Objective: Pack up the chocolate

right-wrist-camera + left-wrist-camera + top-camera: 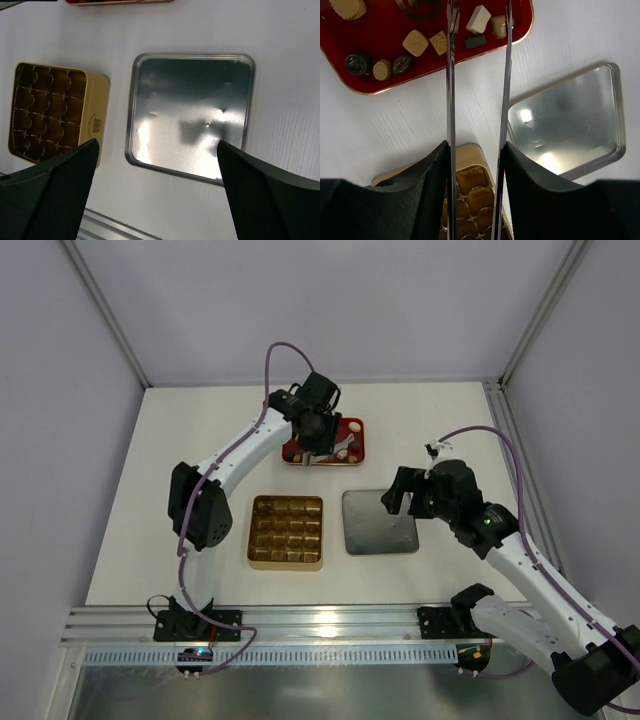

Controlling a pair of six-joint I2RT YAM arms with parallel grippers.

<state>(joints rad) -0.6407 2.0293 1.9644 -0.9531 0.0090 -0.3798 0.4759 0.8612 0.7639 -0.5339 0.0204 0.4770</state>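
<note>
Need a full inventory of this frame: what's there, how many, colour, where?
red tray: one, red with a gold rim, far centre of the table
chocolate: at least nine pieces in the left wrist view, dark brown, light brown and cream-white, all on the red tray
gold box: one, gold, gridded, compartments look empty, near centre, in front of the red tray
metal lid: one, silver, lying inside up, right of the gold box and apart from it
table: one, white
left gripper: one, black with thin metal fingers, open, over the red tray
right gripper: one, black, open, above the metal lid
</note>
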